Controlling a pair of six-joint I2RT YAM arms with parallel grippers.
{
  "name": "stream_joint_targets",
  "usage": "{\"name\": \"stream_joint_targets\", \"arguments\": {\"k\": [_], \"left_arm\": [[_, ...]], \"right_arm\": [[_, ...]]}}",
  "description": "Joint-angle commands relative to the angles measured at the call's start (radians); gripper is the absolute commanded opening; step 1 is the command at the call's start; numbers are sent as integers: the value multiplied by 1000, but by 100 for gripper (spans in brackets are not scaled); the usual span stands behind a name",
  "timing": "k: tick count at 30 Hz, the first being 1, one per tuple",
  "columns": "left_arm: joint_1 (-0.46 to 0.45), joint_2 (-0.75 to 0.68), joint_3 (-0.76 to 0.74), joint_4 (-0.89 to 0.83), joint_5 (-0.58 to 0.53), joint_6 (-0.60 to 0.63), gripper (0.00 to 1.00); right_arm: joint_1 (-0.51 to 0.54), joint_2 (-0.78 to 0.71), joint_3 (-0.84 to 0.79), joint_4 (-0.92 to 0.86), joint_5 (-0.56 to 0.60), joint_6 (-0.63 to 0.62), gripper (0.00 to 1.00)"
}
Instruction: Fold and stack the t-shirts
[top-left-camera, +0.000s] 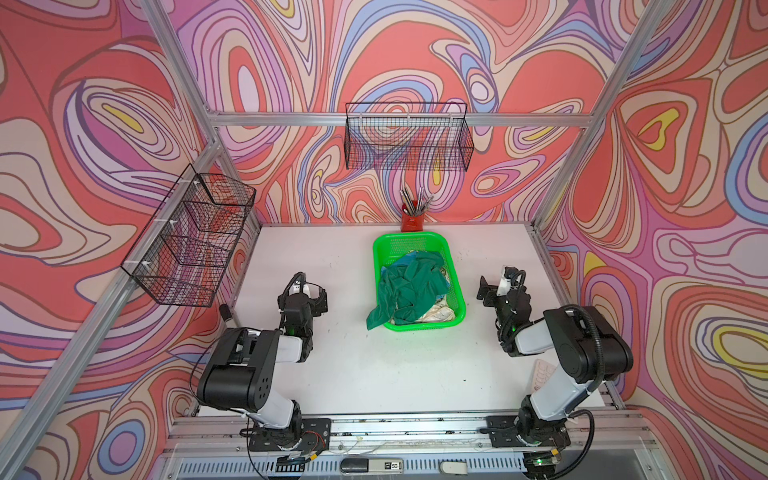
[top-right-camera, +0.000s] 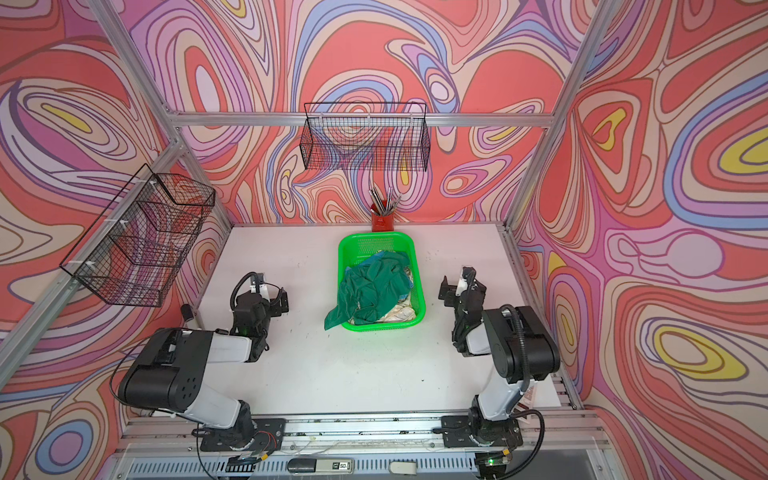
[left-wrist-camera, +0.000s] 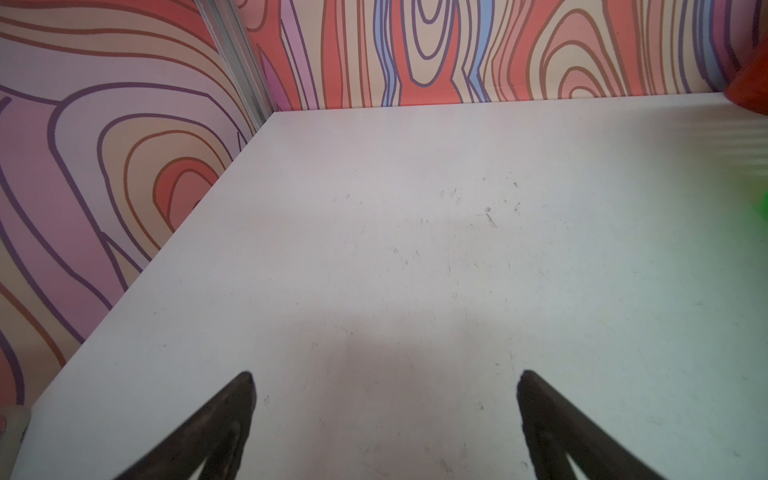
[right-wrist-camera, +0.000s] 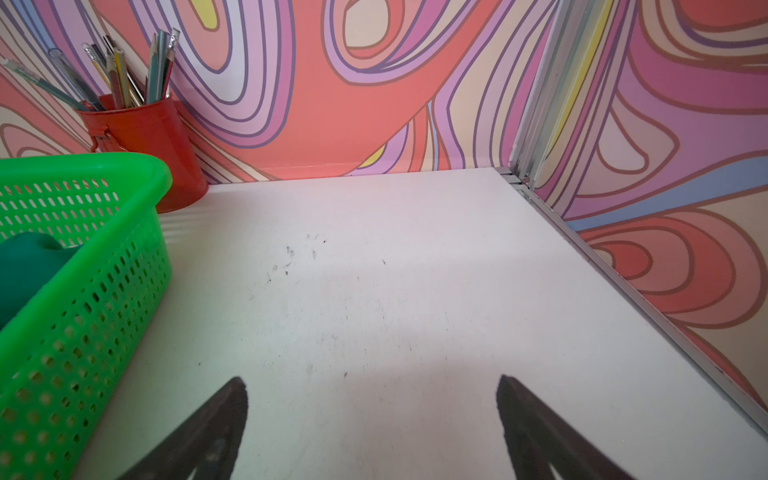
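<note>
The t-shirts lie crumpled in a bright green mesh basket (top-left-camera: 409, 238) (top-right-camera: 376, 237) at the middle back of the white table. A dark green tee (top-left-camera: 405, 291) (top-right-camera: 370, 286) is on top, with one corner hanging over the basket's near rim. A cream patterned one (top-left-camera: 436, 312) shows beneath it, and a sliver of light blue (top-left-camera: 447, 284) beside it. My left gripper (top-left-camera: 313, 296) (left-wrist-camera: 386, 374) is open over bare table left of the basket. Right of the basket, my right gripper (top-left-camera: 488, 291) (right-wrist-camera: 370, 378) is open and holds nothing. The right wrist view catches the basket wall (right-wrist-camera: 83, 270) and green cloth (right-wrist-camera: 25, 266).
A red cup of pencils (top-left-camera: 411, 218) (right-wrist-camera: 149, 137) stands against the back wall behind the basket. Black wire baskets hang on the back wall (top-left-camera: 409, 137) and the left wall (top-left-camera: 191, 241). A pale card (top-left-camera: 542, 372) lies at the table's right front by the right arm.
</note>
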Motion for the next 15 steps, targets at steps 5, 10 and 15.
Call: {"name": "stream_joint_targets", "arguments": {"k": [5, 10, 15], "left_arm": [[-1, 6, 8, 14, -9, 1, 100], [-1, 7, 8, 14, -8, 0, 100], [-1, 6, 8, 13, -9, 0, 100]], "right_arm": [[-5, 2, 10, 2, 8, -5, 98], [-5, 2, 8, 3, 7, -4, 98], [-5, 2, 8, 2, 4, -8, 98]]}}
